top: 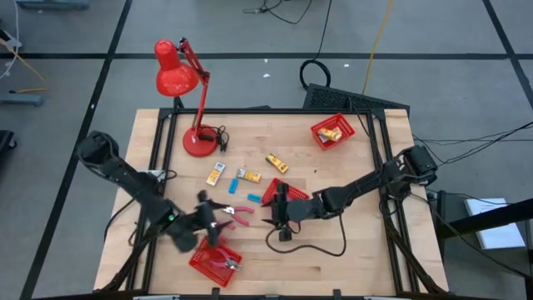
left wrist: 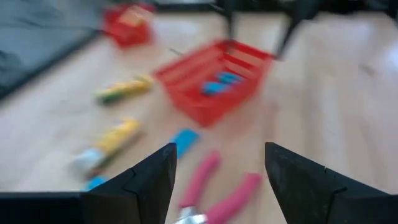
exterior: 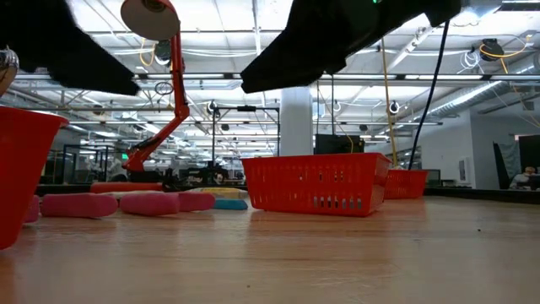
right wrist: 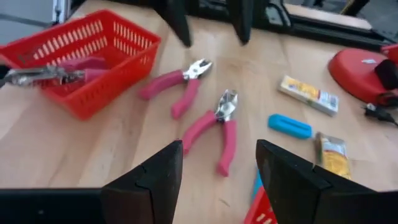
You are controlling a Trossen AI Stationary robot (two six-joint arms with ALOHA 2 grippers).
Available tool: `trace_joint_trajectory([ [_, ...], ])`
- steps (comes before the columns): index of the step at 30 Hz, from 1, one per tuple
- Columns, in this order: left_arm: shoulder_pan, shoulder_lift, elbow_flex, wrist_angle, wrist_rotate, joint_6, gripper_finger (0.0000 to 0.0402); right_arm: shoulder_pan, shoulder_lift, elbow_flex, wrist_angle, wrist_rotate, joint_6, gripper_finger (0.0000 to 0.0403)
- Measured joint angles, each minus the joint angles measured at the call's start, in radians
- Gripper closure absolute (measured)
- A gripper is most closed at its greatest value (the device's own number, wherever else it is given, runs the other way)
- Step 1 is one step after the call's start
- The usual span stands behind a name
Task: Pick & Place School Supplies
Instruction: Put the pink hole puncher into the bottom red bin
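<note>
Two pink-handled pliers (right wrist: 217,124) (right wrist: 180,84) lie flat on the wood between my grippers. My left gripper (top: 218,220) hangs open just above the pink handles (left wrist: 211,193), touching nothing. My right gripper (top: 276,217) hovers open beside the middle red basket (top: 273,193), which holds blue blocks (left wrist: 217,84). A near red basket (top: 215,260) holds another pink tool (right wrist: 56,71). Loose blue blocks (right wrist: 289,126) and yellow packets (right wrist: 308,93) (right wrist: 333,152) lie flat farther back.
A red desk lamp (top: 179,75) stands at the far left on its round base (top: 198,142). A third red basket (top: 333,131) with yellow items sits at the far right. A black cable (top: 316,246) loops above the wood from the right arm.
</note>
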Motion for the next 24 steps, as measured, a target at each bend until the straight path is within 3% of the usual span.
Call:
trace_joint_trajectory([
  [4, 0.137, 0.000, 0.041, 0.008, 0.273, 0.170, 0.0153, 0.012, 0.000, 0.000, -0.055, 0.048, -0.005, 0.0209],
  [10, 0.308, 0.005, 0.088, -0.122, 0.611, 0.225, 0.0153, 0.070, 0.000, -0.001, -0.096, 0.188, -0.048, 0.0209],
  [16, 0.382, 0.009, 0.090, -0.165, 0.794, 0.251, 0.0153, 0.153, -0.028, -0.001, -0.072, 0.443, -0.156, 0.0209],
  [24, 0.412, 0.013, 0.090, -0.185, 0.860, 0.260, 0.0154, 0.254, -0.128, -0.006, -0.046, 0.646, -0.254, 0.0209],
])
